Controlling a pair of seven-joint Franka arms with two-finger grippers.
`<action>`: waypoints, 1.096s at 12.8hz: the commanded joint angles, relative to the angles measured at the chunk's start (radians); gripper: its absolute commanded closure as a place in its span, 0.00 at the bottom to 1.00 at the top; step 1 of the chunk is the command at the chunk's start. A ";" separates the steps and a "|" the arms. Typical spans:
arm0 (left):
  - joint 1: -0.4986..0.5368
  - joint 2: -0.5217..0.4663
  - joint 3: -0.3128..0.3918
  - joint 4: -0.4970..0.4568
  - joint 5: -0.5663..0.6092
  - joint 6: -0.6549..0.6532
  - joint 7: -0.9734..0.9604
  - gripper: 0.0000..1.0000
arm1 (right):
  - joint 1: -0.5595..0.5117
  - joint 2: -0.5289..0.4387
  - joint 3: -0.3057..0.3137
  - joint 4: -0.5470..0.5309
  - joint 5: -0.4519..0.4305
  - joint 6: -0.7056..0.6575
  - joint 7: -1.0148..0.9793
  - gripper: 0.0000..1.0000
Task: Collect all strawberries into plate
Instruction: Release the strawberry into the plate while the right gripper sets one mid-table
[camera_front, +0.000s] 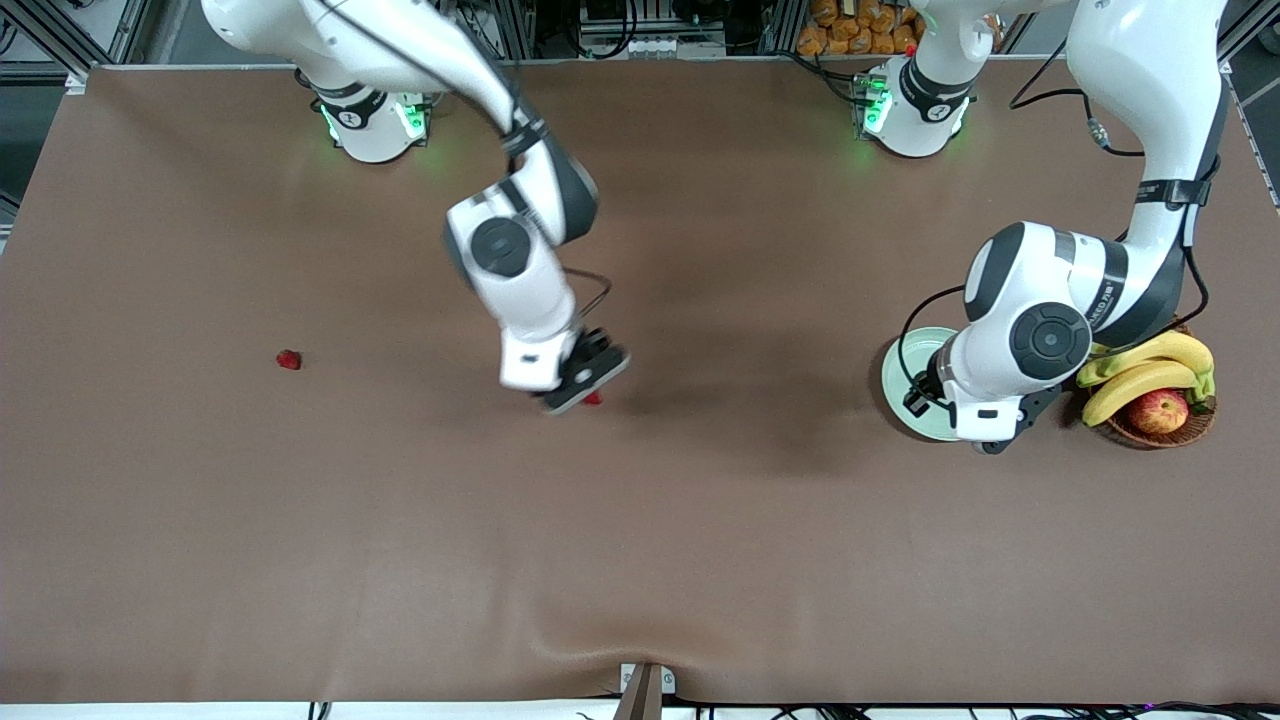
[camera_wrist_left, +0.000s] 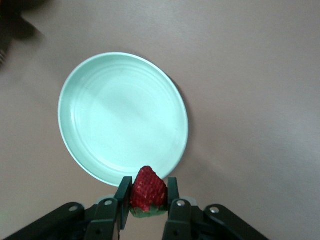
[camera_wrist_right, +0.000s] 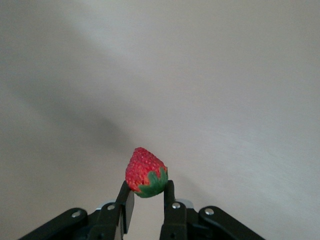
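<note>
Front view: the right gripper (camera_front: 590, 385) hangs over the middle of the table (camera_front: 640, 540), well apart from the plate (camera_front: 900, 375), with a red berry (camera_front: 594, 399) just showing at its tip. The plate lies toward the left arm's end of the table, beside the basket (camera_front: 1165, 425) of bananas (camera_front: 1150, 365) and an apple (camera_front: 1158, 410). The left gripper (camera_front: 985, 440) is over the plate's edge, and its own wrist hides what it carries. A third strawberry (camera_front: 289, 360) lies alone on the table toward the right arm's end, well apart from both grippers.

Left wrist view: the left gripper (camera_wrist_left: 148, 202) is clamped on a strawberry (camera_wrist_left: 148, 190) — tip up, green cap down between the fingers (camera_wrist_left: 122, 195). The berry sits over the plate (camera_wrist_left: 122, 117) just at its rim, not yet over the middle. It seems to be held there so that a release will drop it inside; a little more reach toward the centre looks safer, since a berry let go at the rim could roll off.

Right wrist view: the right gripper (camera_wrist_right: 145, 200) pinches another strawberry (camera_wrist_right: 145, 172) low, around the cap, with the red body standing above the fingers (camera_wrist_right: 125, 200). Only bare table shows below it — no plate in sight — so this berry probably has to be carried toward the left arm's end of the table.
</note>
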 joint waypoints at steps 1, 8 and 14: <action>0.076 -0.039 -0.013 -0.053 0.018 0.021 0.115 1.00 | 0.091 0.053 -0.015 0.045 0.008 0.041 -0.012 0.85; 0.141 -0.057 -0.012 -0.274 0.050 0.328 0.143 0.99 | 0.191 0.278 -0.015 0.203 0.005 0.142 -0.012 0.84; 0.161 -0.038 -0.012 -0.322 0.062 0.379 0.144 0.58 | 0.157 0.372 -0.015 0.281 0.004 0.191 -0.012 0.78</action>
